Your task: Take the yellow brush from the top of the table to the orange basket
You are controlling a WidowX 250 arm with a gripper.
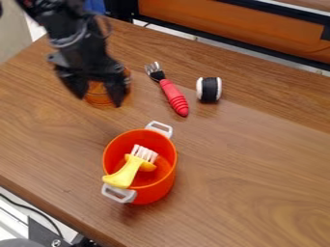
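Observation:
The black gripper [99, 99] is at the upper left, open, its two fingers apart in front of an orange see-through cup-like object. Whether it touches that object, I cannot tell. Nearer the camera, left of centre, stands the orange basket [166, 181], a round pot with two light grey handles. Inside it rests the yellow brush [130, 170], tilted, with its white bristles towards the back and its handle end on the front-left rim. The brush is well apart from the gripper.
The orange see-through object [100, 95] stands behind the fingers. A fork with a red handle [174, 96] lies right of the gripper, and a black and white spool [209, 89] sits beyond it. The wooden table's edge [55, 211] runs along the lower left.

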